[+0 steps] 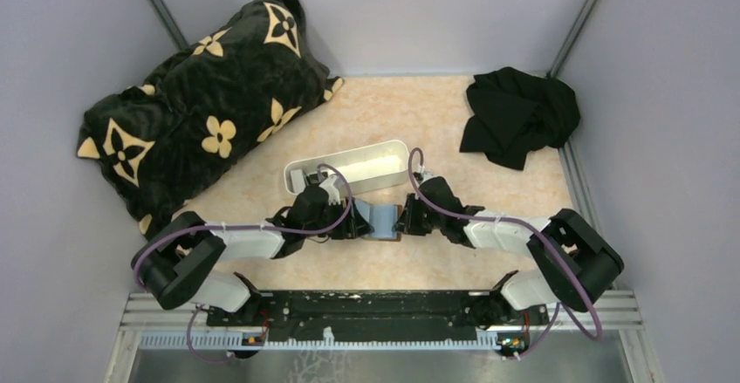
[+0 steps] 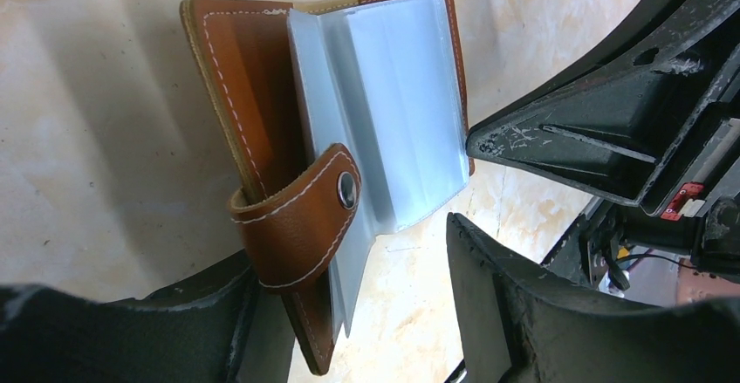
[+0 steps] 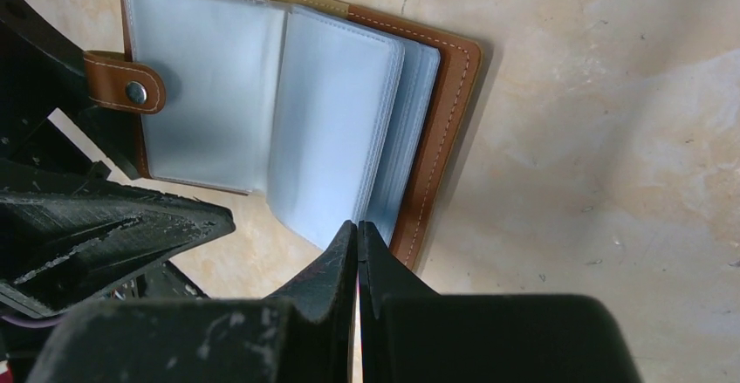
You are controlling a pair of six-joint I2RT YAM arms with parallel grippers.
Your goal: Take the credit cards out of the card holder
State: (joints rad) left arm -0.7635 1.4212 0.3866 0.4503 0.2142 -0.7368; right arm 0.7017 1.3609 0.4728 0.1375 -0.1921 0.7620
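Observation:
The card holder (image 1: 381, 220) lies open on the table between my two grippers, brown leather outside, blue-grey plastic sleeves (image 3: 332, 130) fanned inside. Its snap strap (image 2: 301, 217) curls over the sleeves. My left gripper (image 2: 349, 252) is open, fingers wide apart, with the holder's near edge and strap between them, close to the left finger (image 2: 201, 313). My right gripper (image 3: 358, 230) is shut, its tip against the lower edge of the sleeve stack, and I see nothing between the fingers. No credit card shows in any view.
A long white tray (image 1: 349, 167) stands just behind the holder. A black cushion with cream flowers (image 1: 201, 112) fills the back left corner. A crumpled black cloth (image 1: 519, 112) lies at the back right. Walls close in the table's sides.

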